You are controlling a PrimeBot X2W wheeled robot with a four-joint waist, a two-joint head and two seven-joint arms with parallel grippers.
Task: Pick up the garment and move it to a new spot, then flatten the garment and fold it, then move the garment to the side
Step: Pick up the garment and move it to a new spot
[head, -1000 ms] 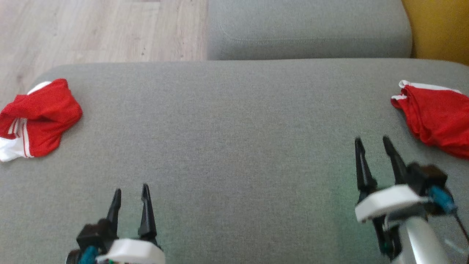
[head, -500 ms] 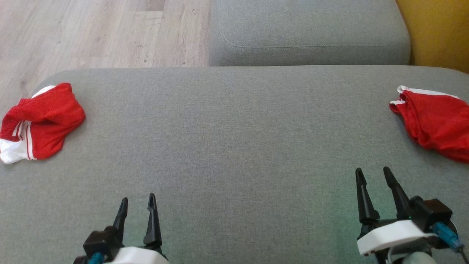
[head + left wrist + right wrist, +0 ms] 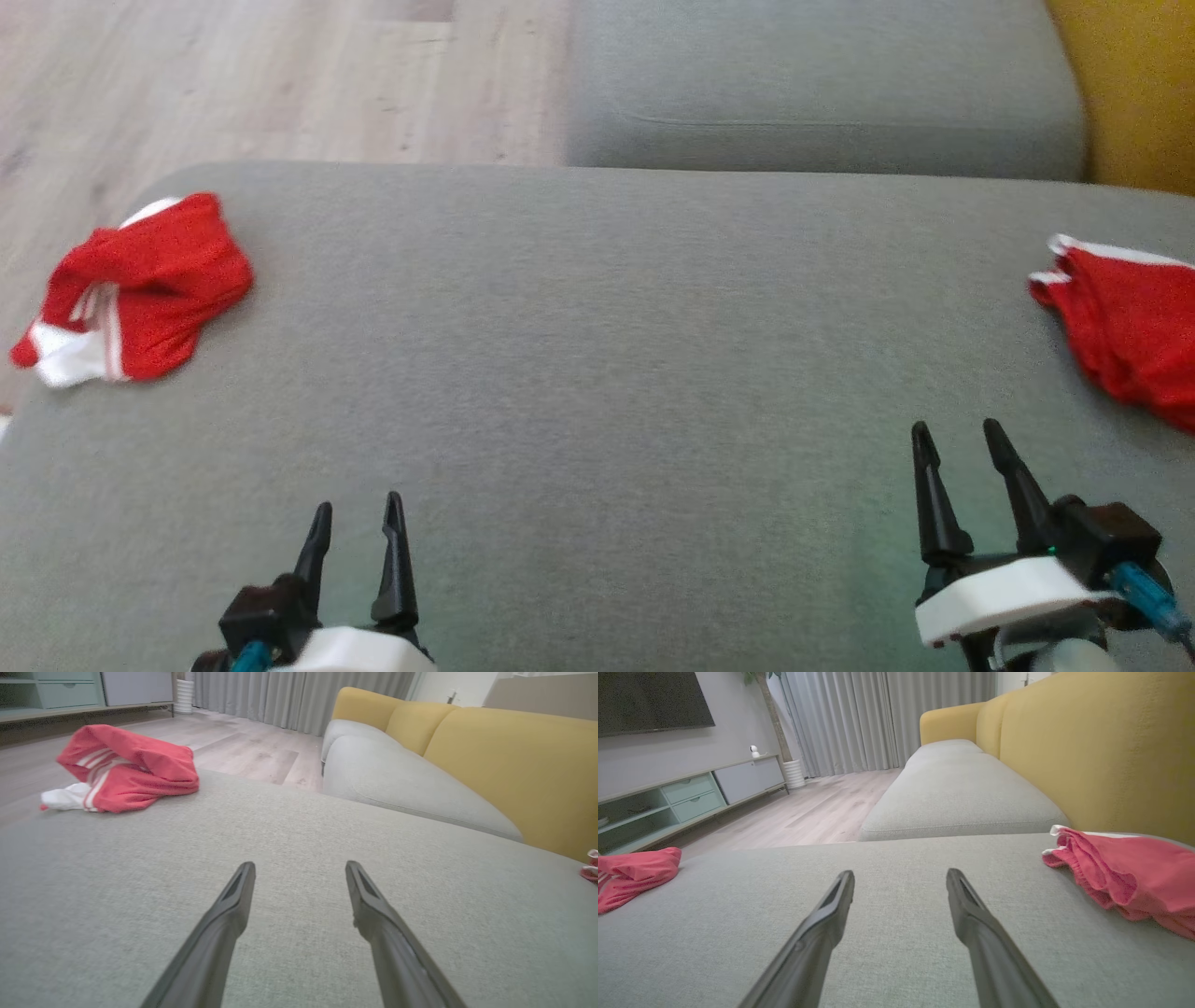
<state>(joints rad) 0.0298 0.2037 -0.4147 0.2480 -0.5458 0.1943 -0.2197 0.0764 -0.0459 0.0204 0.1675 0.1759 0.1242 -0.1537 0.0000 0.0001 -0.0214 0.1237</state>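
Pick-up step not begun. Left gripper (image 3: 358,506), right gripper (image 3: 957,429): jaws open, empty. Next, likely: left gripper reaches striped red garment, pinches raised fold.

Head view downward; wrist views low across the shared grey cushion (image 3: 597,373)

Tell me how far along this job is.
Done: nothing visibly; the striped red garment and the other red garment lie bunched at opposite ends of the grey cushion. In hand: nothing; left end effector and right end effector are open and empty. Left: pick, flatten, fold, set aside.
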